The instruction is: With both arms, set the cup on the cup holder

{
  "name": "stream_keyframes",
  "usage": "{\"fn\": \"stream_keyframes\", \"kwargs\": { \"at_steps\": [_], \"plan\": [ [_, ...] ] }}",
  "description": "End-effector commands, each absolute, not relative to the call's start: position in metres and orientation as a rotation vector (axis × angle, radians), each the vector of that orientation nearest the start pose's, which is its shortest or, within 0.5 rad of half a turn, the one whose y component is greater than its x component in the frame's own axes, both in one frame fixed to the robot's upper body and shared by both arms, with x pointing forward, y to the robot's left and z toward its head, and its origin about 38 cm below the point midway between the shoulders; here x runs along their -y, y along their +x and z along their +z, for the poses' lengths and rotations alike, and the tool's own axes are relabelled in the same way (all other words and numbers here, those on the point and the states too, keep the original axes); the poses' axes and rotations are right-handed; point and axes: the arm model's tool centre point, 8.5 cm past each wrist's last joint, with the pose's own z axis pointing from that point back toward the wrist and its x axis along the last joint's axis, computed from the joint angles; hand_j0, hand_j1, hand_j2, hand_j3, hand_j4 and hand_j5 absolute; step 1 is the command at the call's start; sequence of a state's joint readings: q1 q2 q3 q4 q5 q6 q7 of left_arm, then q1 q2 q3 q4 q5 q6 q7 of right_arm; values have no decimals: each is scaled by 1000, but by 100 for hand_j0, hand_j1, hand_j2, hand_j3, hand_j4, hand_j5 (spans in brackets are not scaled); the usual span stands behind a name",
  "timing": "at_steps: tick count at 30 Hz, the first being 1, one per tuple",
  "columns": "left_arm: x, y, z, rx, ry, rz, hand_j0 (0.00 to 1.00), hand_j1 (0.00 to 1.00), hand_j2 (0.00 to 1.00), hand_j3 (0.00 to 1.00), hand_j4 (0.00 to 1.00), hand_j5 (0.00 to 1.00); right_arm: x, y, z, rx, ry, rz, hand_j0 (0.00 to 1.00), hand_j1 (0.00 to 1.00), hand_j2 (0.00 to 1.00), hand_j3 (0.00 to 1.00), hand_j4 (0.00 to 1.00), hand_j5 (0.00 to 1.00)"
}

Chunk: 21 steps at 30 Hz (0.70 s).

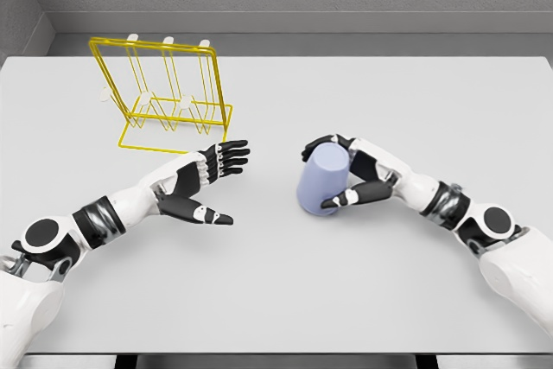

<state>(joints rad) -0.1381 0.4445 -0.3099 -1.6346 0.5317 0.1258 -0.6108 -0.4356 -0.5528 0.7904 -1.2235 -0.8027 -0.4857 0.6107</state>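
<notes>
The right hand (352, 172) is gripping the cup (321, 182) on the table (389, 291), the left hand (200, 181) is waiting open beside it, and the rack (164, 92) beyond is still awaiting the cup.

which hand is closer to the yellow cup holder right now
Left. The left hand is open just in front of the cup holder, near its base and not touching it. The right hand is farther off to the right, wrapped around the cup.
</notes>
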Motion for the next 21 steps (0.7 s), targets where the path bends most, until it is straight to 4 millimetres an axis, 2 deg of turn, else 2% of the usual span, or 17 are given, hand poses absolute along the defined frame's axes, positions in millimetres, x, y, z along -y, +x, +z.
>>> {"fn": "stream_keyframes", "kwargs": {
  "at_steps": [1,10,15,21],
  "plan": [
    [-223,362,109,1355,-713,-706,100,100,100,100,100,100,223,398,79,1557,797,818,67,67,67,67,67,67],
    [-223,362,109,1355,-714,-706,100,100,100,100,100,100,213,399,76,1550,806,837,68,68,68,68,68,68],
    [-223,362,109,1354,-713,-707,100,100,100,100,100,100,213,401,74,1544,802,831,80,80,80,80,80,80],
    [-223,362,109,1355,-714,-706,100,100,100,100,100,100,210,401,72,1543,807,826,88,88,88,88,88,88]
  ]
}}
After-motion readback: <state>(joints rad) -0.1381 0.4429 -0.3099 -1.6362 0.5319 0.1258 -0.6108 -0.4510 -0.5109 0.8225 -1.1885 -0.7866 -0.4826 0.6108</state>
